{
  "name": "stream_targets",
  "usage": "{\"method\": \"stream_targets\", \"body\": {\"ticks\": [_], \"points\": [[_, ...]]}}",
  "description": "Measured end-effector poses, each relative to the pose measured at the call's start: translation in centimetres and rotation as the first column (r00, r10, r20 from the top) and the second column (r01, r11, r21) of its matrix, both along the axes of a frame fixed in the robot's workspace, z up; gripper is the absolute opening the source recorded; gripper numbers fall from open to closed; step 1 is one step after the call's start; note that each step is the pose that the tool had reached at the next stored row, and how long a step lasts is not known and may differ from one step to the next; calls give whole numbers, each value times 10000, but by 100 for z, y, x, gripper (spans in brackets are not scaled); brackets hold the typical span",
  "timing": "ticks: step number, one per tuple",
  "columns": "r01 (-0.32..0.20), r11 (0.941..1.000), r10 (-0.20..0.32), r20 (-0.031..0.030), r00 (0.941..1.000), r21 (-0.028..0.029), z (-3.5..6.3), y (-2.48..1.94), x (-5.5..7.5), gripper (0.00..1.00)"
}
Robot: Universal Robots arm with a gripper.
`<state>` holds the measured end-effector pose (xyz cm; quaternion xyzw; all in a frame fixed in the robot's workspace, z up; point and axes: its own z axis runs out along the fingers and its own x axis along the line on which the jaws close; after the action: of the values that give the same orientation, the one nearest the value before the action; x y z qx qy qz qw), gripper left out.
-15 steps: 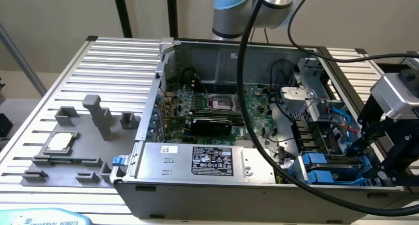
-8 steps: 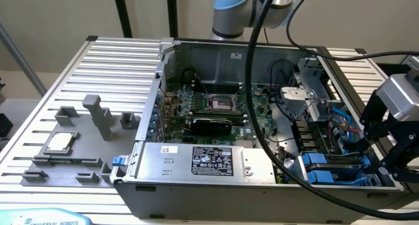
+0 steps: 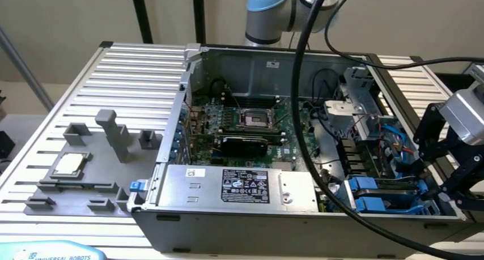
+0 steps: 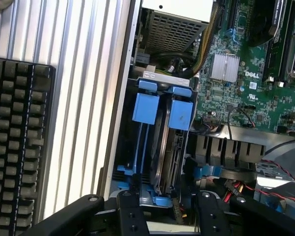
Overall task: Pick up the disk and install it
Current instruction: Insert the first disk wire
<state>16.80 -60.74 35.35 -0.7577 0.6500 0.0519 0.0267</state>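
Disk (image 4: 166, 147) stands on edge in the drive bay at the near corner of the grey sheet-metal case (image 3: 250, 67), on the exterior view's right. It's a flat grey metal slab in a blue plastic carrier with a square tab. Black gripper (image 4: 169, 199) sits over its end; clamped or loose, cannot tell. Second blue tab (image 4: 145, 108) just beside. Green motherboard (image 4: 236, 93) farther in. Ribbed aluminium table (image 3: 128, 73) and black keyboard (image 4: 14, 147) outside the case.
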Motion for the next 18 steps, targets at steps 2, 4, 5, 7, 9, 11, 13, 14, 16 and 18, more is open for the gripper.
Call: {"method": "stream_targets", "body": {"ticks": [2,4,5,7,9,11,13,14,16,18], "points": [[-128,9999,128,6,9999,43,-1,0,4,45],[-252,9996,252,17,9997,93,0,0,7,45],[-312,9994,312,25,9995,117,-1,0,8,45],[-446,9989,445,56,9990,149,-6,1,10,45],[-578,9982,577,93,9983,165,-15,1,12,45],[-684,9975,681,129,9976,191,-23,0,13,45],[-758,9968,754,162,9970,234,-30,0,17,45],[-787,9966,782,177,9968,258,-33,0,21,45],[-837,9960,830,209,9963,324,-38,0,31,45],[-886,9953,877,241,9959,391,-43,0,40,45]]}}
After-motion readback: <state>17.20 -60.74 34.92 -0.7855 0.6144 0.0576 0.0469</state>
